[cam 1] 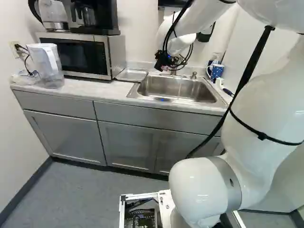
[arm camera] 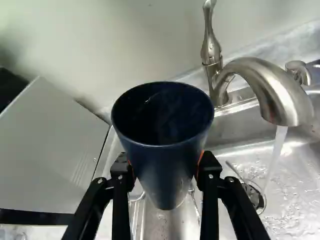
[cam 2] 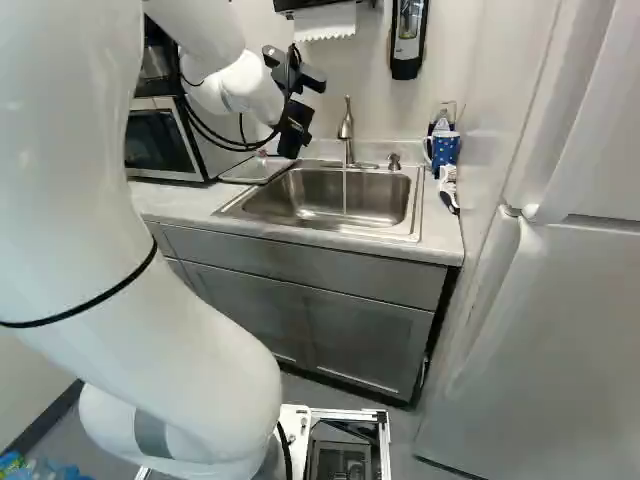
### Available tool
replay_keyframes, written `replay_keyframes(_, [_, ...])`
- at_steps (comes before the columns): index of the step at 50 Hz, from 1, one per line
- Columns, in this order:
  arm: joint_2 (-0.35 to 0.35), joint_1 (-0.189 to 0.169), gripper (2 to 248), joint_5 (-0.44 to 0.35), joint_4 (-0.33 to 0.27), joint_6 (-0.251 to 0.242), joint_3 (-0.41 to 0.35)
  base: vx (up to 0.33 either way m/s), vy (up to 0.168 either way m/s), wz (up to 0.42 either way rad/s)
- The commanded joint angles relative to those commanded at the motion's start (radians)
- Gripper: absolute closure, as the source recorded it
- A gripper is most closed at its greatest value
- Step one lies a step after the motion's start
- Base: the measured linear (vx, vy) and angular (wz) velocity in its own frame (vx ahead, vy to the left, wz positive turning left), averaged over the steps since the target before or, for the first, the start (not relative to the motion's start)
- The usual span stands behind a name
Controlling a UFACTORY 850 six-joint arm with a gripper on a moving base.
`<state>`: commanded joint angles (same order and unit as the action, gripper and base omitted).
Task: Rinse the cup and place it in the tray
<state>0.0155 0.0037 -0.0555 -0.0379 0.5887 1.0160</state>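
Beside the stainless-steel sink (cam 2: 410, 205), water running, the black two-fingered gripper (arm camera: 162, 177), parted to cup width, pinches the dark-blue tapered cup (arm camera: 165, 150); weak pad friction could let it slip.

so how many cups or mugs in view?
2. Dark blue cup, gripped in the claw; blue dotted mug, in the back corner of the counter. More could be hidden behind the mug.

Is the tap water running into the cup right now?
No, the water falls from the faucet into the sink, beside the cup held in the gripper.
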Motion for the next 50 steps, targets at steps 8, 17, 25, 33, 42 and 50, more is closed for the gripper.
replay_keyframes(8, [0.0,0.0,125,0.0,0.0,0.084,0.0,0.0,0.0,0.0])
replay_keyframes(17, [0.0,0.0,125,0.0,0.0,0.182,0.0,0.0,0.0,0.0])
replay_keyframes(25, [0.0,0.0,125,0.0,0.0,0.262,0.0,0.0,0.0,0.0])
replay_keyframes(33, [0.0,0.0,125,0.0,0.0,0.348,0.0,0.0,0.0,0.0])
replay_keyframes(42, [0.0,0.0,125,0.0,0.0,0.441,0.0,0.0,0.0,0.0])
replay_keyframes(50, [0.0,0.0,125,0.0,0.0,0.525,0.0,0.0,0.0,0.0])
